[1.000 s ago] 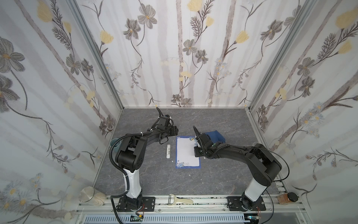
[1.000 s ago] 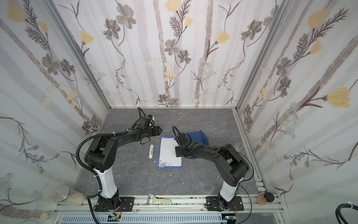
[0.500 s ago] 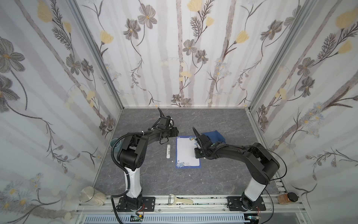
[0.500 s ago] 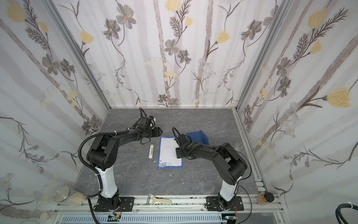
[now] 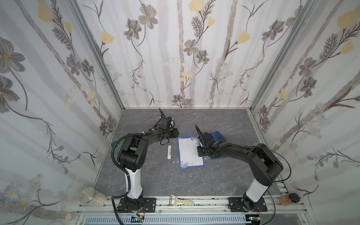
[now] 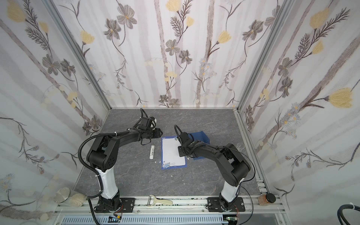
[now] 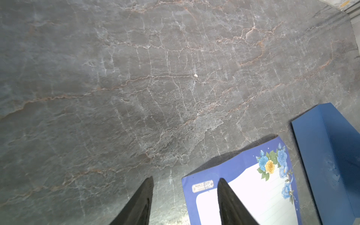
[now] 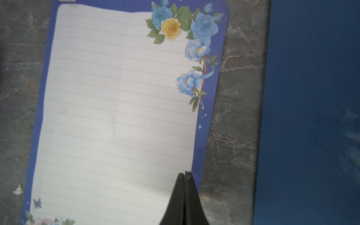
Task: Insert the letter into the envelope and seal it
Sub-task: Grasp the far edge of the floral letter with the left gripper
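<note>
One letter (image 5: 190,153) is seen lying flat, lined side up, on the worktop (image 5: 155,181), a glue stick (image 5: 169,152) just left. Right jaws are pressed together over its right border; farther back, left jaws are spread across its corner, the envelope (image 5: 218,135) lying just right.

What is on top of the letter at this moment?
The shut right hand is over the letter, near its edge facing the envelope; whether it touches is unclear. The paper beneath the hand is bare.
</note>
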`<action>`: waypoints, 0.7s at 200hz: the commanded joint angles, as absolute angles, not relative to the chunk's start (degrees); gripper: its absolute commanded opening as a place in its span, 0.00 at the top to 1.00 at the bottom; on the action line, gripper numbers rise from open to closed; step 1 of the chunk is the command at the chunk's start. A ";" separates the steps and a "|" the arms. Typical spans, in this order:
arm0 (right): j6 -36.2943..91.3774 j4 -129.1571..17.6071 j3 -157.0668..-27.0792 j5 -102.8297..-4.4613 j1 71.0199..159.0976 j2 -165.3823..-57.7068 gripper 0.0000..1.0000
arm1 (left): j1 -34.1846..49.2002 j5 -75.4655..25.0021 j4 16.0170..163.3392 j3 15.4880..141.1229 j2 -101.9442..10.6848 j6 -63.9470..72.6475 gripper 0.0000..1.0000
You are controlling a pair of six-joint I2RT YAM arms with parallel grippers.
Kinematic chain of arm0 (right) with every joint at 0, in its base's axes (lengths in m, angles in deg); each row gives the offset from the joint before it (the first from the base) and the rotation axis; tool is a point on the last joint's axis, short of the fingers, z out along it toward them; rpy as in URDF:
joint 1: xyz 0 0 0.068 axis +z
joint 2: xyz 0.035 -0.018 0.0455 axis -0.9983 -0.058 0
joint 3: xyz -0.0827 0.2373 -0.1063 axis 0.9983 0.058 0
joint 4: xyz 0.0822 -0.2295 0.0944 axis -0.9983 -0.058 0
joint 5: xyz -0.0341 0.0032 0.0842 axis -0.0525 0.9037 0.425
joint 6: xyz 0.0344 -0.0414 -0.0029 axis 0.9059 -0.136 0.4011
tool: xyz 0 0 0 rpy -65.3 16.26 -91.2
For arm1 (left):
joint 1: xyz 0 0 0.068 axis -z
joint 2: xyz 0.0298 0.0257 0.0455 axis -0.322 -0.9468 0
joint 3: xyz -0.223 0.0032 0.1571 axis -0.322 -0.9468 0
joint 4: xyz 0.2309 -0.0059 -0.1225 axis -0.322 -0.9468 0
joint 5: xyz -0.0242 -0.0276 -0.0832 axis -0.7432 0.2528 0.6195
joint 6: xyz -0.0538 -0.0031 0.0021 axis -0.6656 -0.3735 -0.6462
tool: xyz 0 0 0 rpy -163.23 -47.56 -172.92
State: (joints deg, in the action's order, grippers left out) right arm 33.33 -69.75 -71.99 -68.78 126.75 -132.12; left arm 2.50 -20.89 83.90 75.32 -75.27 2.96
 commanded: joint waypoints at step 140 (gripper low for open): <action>35.36 -65.19 -66.87 -68.36 126.93 -132.20 1.00 | 2.43 -14.07 83.62 77.04 -79.50 3.73 0.52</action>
State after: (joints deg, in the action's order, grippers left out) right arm 34.51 -66.32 -67.51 -68.56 126.90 -132.06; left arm 2.50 -16.25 83.81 76.83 -78.88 3.18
